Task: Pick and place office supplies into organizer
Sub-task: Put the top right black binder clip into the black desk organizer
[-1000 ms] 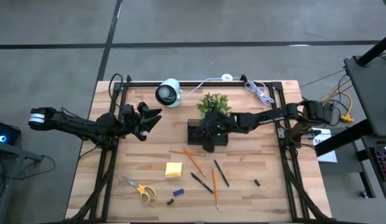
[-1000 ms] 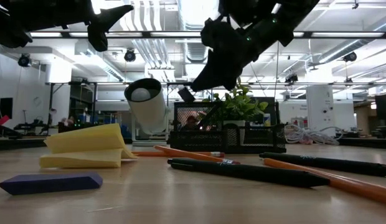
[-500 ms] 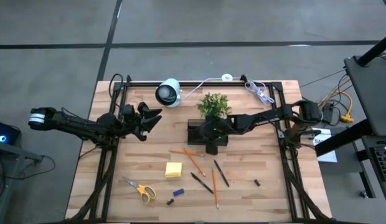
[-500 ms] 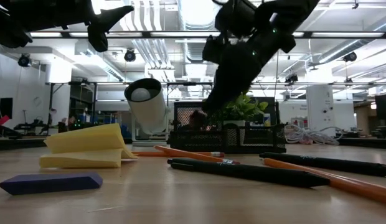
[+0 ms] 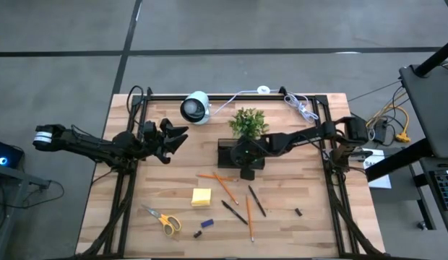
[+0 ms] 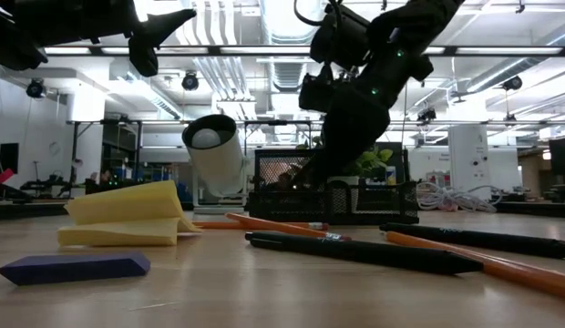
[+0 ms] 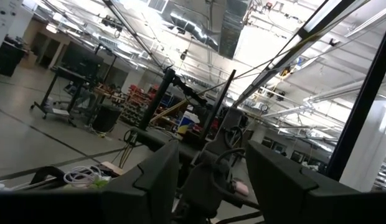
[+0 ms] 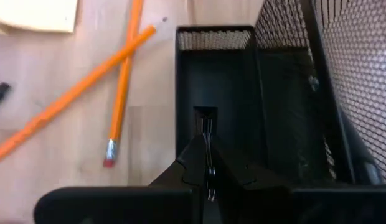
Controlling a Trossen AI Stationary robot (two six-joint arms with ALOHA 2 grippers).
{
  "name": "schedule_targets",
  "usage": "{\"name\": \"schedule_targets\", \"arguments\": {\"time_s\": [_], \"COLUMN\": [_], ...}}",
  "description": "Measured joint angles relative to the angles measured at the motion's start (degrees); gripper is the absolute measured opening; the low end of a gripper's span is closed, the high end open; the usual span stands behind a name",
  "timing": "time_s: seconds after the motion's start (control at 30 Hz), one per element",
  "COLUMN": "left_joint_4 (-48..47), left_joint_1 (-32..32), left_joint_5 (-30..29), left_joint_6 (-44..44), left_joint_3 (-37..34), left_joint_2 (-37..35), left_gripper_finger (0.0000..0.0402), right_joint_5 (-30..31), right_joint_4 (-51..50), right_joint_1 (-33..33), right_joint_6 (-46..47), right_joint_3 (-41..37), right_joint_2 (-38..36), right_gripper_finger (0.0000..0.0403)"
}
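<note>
Black mesh organizer [image 8: 286,81]; right gripper [image 8: 207,163] jaws closed inside

A black mesh organizer [image 8: 286,74] sits just ahead of the dark right claw [image 8: 208,168], with two orange pencils [image 8: 121,68] and a pale yellow sticky-note pad [image 8: 34,14] beside it on light wood.

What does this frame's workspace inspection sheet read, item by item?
Surface: wooden table, black frame rails.
Job's things: organizer mid-table; sticky-note pad, scissors, orange pencils, dark pens, blue block, dark clip loose in front.
Clutter: plant, white lamp.
Grippers: right pincer shut, inside an organizer compartment; left pincer open, raised at left.
Cables: white cable at back edge.
Surroundings: workshop hall; no people seen.
</note>
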Motion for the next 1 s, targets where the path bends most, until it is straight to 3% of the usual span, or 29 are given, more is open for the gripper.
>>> {"name": "schedule_targets", "arguments": {"time_s": [0.5, 1.0], "left_joint_4": [-0.2, 0.0], "left_joint_1": [0.0, 0.0], "left_joint_5": [-0.13, -1.48], "left_joint_6": [0.0, 0.0], "left_joint_3": [-0.02, -0.02], "left_joint_2": [0.13, 0.67], "left_gripper_finger": [0.0171, 0.0171], "right_joint_5": [0.06, -0.12], "right_joint_4": [-7.3, -7.71], "right_joint_1": [0.02, -0.02], "right_joint_6": [-1.09, -2.07], "right_joint_3": [5.67, 5.57], "right_joint_2": [0.45, 1.17], "right_gripper_finger": [0.0008, 0.0008]}}
